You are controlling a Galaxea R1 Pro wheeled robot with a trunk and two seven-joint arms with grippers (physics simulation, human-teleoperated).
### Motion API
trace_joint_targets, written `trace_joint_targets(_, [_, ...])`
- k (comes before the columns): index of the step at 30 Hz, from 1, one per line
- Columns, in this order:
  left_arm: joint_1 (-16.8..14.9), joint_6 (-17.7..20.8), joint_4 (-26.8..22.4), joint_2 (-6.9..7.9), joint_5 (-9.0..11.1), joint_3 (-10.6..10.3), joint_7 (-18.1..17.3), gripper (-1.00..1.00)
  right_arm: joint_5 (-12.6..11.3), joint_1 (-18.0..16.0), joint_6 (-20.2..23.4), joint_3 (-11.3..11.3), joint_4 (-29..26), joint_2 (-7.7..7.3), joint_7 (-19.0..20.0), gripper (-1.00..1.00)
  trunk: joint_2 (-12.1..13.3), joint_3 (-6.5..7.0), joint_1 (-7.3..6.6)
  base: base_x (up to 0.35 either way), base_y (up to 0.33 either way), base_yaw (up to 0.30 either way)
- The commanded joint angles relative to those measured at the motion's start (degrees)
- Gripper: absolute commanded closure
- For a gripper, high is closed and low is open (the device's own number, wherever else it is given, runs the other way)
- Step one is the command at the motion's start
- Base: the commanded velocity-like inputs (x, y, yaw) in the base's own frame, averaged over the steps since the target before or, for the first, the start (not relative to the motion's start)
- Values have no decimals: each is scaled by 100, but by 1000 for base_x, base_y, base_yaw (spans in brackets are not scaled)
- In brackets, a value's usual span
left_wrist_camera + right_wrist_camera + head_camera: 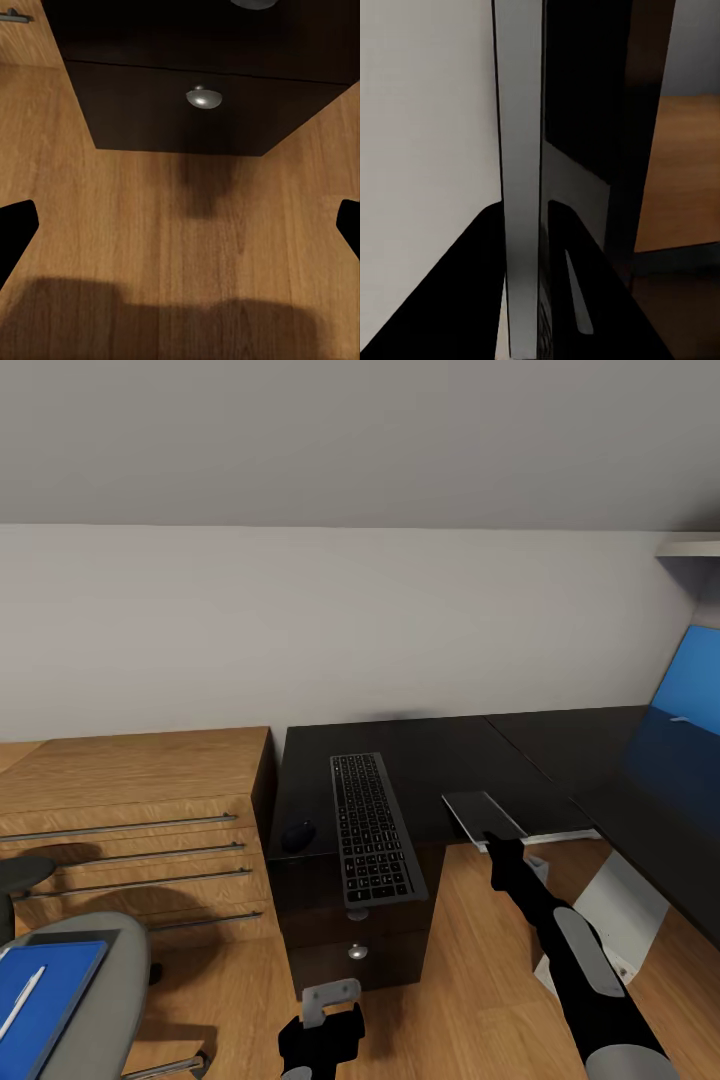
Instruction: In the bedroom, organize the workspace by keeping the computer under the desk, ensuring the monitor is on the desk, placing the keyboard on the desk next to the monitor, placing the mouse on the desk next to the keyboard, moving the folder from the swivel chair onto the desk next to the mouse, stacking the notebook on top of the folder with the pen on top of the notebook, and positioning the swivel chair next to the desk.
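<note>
The black keyboard (370, 828) lies on the black desk (450, 745), with the dark mouse (298, 835) just to its left. My right gripper (497, 844) is shut on the near edge of the thin notebook (483, 813), holding it flat over the desk's front edge; I cannot tell if it touches the top. In the right wrist view the notebook (520, 150) shows edge-on between the fingers. At the lower left, the blue folder (50, 995) rests on the swivel chair (118, 972) with the white pen (22, 1000) on it. My left gripper (322, 1015) hangs open above the floor (180, 225).
A low oak drawer unit (130, 830) stands left of the desk. The desk's black drawers carry silver knobs (201, 97). The white computer stands behind my right arm. A blue panel (690, 675) leans along the right wall.
</note>
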Motion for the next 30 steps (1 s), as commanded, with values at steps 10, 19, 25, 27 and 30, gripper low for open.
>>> trace_joint_targets(10, [-6,25,-50,0,24,-8,38,-100,-221,26,71,-13,21,21,8,100,-2,-6,0,0,0,0])
trace_joint_targets(19, [-6,28,-53,0,29,-8,38,-100,-455,26,76,-6,34,34,9,100,-2,-6,0,0,0,0])
trace_joint_targets(25, [-6,29,-53,0,31,-8,38,-100,275,26,74,22,287,42,3,100,-2,-6,0,0,0,0])
trace_joint_targets(27, [-6,30,-53,0,31,-8,38,-100,275,26,73,26,287,46,2,100,-2,-6,0,0,0,2])
trace_joint_targets(30, [-6,31,-53,0,31,-8,38,-100,275,26,66,30,287,49,-5,100,-2,2,0,0,0,77])
